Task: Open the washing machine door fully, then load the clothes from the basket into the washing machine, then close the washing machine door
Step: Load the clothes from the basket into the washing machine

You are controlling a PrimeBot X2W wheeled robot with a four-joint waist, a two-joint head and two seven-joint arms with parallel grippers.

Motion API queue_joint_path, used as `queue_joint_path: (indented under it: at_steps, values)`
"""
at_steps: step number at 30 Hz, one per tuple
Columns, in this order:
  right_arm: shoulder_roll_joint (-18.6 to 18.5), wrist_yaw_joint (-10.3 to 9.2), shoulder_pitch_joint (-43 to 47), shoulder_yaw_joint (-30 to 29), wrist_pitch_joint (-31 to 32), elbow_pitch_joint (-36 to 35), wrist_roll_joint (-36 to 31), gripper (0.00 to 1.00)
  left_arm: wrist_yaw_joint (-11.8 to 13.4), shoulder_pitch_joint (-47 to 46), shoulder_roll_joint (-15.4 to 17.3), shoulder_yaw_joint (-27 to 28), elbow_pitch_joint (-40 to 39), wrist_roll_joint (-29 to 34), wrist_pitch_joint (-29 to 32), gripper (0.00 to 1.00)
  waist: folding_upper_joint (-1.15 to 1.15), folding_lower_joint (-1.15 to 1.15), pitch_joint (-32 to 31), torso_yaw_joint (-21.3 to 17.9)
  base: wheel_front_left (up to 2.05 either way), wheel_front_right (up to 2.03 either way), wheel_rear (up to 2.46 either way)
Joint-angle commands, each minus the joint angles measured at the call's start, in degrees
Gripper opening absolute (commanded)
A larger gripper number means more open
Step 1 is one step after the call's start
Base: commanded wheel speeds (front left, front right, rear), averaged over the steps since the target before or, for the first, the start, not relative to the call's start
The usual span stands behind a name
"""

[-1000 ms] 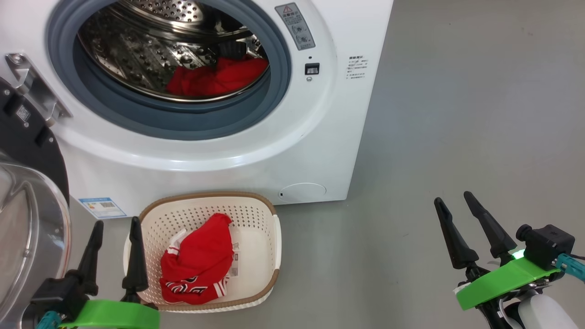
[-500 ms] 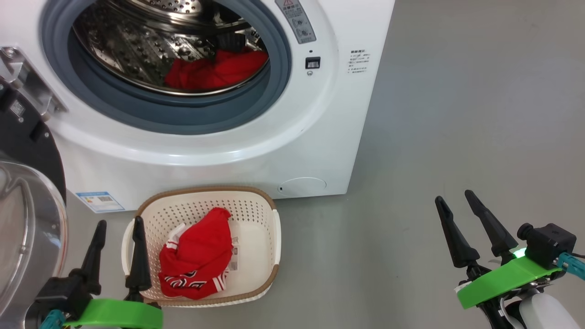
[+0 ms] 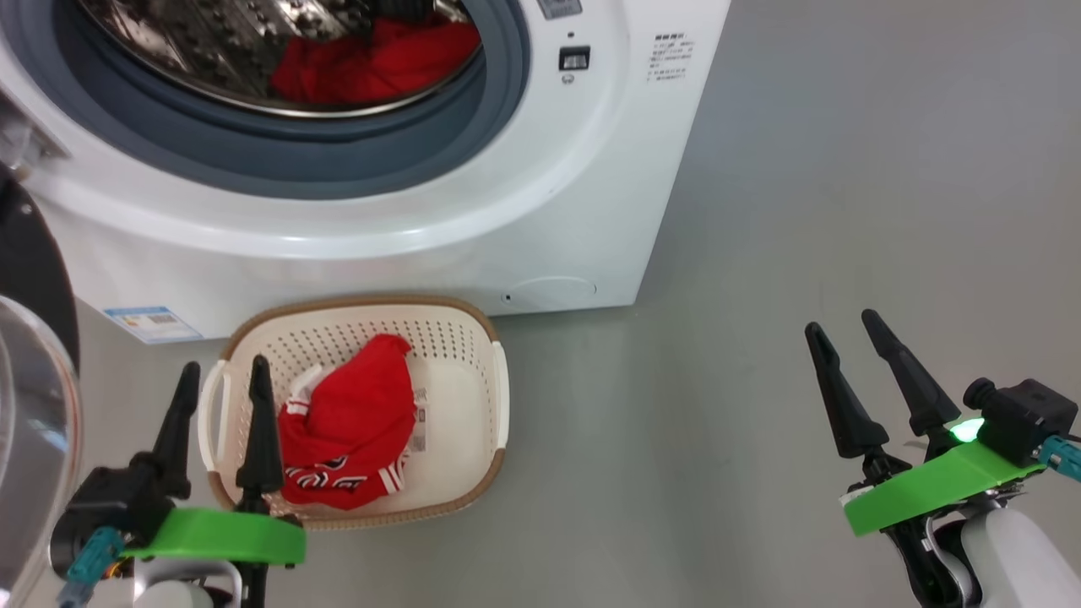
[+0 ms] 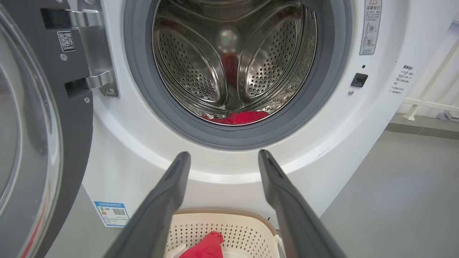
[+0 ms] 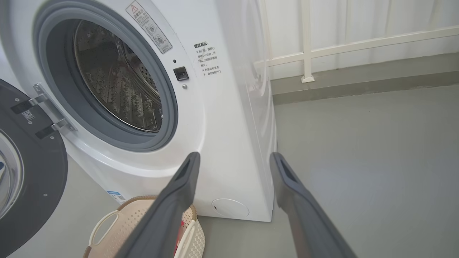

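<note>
Currently left hand open, empty, at the basket's left rim; right hand open, empty, over floor. Door open. One red garment in basket, another in drum.

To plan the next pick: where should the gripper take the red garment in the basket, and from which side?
Grip the red garment at its bunched upper fold, coming down from above: the basket walls enclose it on every side, so a sideways approach looks blocked. The open left gripper, by the basket's left handle, seems nearer.
</note>
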Motion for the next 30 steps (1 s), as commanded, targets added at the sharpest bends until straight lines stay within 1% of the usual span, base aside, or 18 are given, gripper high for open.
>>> queue_joint_path:
  at_steps: [1, 13, 14, 25, 30]
  values:
    - [-0.41, 0.09, -1.3, 0.76, -0.27, -1.66, -0.2, 1.0, -0.05, -2.33, 0.86, 1.49, -0.44, 0.47, -0.29, 1.0, 0.0, 0.0, 2.66, -0.28, 0.0, 0.0, 0.0]
    - [0.28, 0.09, -5.91, 0.55, -0.27, -3.39, -0.11, 1.0, -0.7, -10.82, 1.72, 1.98, 7.75, 1.66, -0.29, 1.0, 0.0, 0.0, 12.1, -1.57, 0.0, 0.0, 0.0]
    - [0.49, 0.09, -6.95, 0.48, -0.27, -3.77, -0.09, 1.0, -0.83, -12.77, 2.09, 2.22, 10.39, 1.73, -0.29, 1.0, 0.0, 0.0, 14.4, -1.99, 0.0, 0.0, 0.0]
    - [0.67, 0.09, -10.28, -0.14, -0.27, -5.42, -0.07, 1.0, -1.09, -21.48, 3.25, 1.72, 22.03, 2.38, -0.29, 1.0, 0.0, 0.0, 21.92, -2.93, 0.0, 0.0, 0.0]
    - [0.83, 0.09, -11.6, -0.06, -0.27, -5.87, -0.09, 1.0, -1.18, -25.71, 4.31, 1.7, 27.89, 2.47, -0.29, 1.0, 0.0, 0.0, 24.87, -3.44, 0.0, 0.0, 0.0]
